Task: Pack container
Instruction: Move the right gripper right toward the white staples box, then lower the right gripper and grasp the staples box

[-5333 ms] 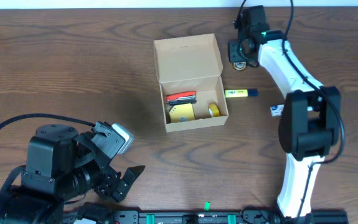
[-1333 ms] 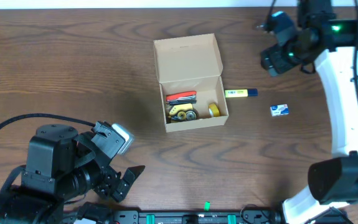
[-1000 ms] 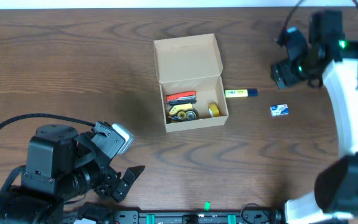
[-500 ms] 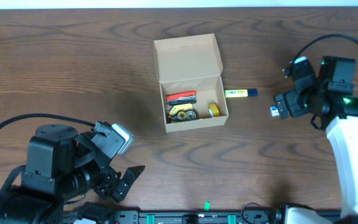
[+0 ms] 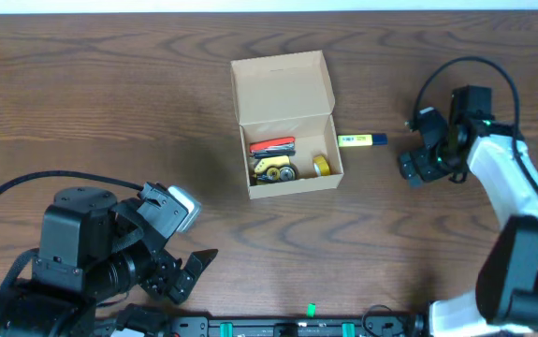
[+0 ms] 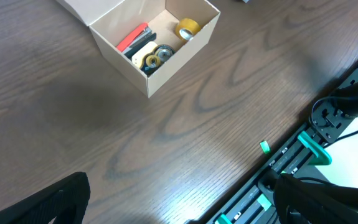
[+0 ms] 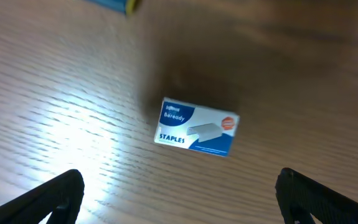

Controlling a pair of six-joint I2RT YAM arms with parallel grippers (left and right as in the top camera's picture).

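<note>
Wood table [image 5: 109, 103]; tan cardboard container [image 5: 283, 89], flap lid up, partly filled. Left gripper [image 6: 180, 202], right gripper [image 7: 183, 198] spread wide, empty.

This looks like a robotics lab bench got up as an office desk: a wood-grain table [image 5: 109, 94], a black rail [image 5: 297, 328] with green clips [image 6: 265, 147] along its edge, a white robot arm [image 5: 501, 176], and a box of staples [image 7: 196, 127] just ahead of the right gripper [image 5: 416, 168].
</note>
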